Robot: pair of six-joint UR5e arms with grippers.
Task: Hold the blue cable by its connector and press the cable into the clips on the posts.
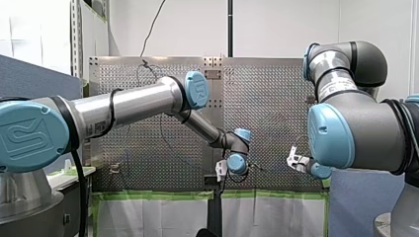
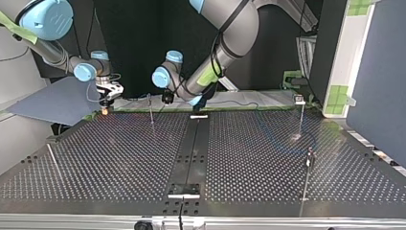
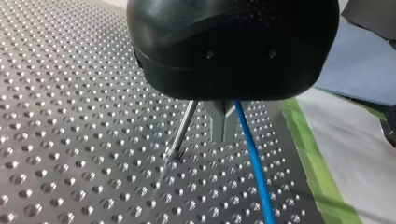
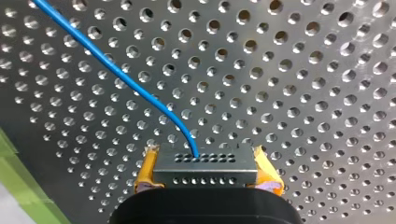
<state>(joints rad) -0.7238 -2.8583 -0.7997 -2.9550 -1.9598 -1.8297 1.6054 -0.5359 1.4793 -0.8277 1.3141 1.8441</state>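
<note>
My right gripper (image 4: 205,163) is shut, its yellow pads (image 4: 148,168) clamping a grey metal connector (image 4: 205,176). The blue cable (image 4: 116,70) leaves the connector's face and curves away over the perforated plate. In the left wrist view my left gripper (image 3: 224,135) has its metal fingers shut, low over the plate. The blue cable (image 3: 252,158) runs close along one side of them, and a thin metal post (image 3: 184,130) stands on the other side. In the top view my right gripper (image 2: 104,108) hangs at the far left edge and my left gripper (image 2: 167,99) hangs beside a post (image 2: 151,112).
More thin posts stand on the plate at the top view's right (image 2: 301,115) (image 2: 309,163) and near left (image 2: 53,160). A dark seam strip (image 2: 191,148) runs down the plate's middle. Green tape (image 3: 317,172) lines the plate's edge beside my left gripper.
</note>
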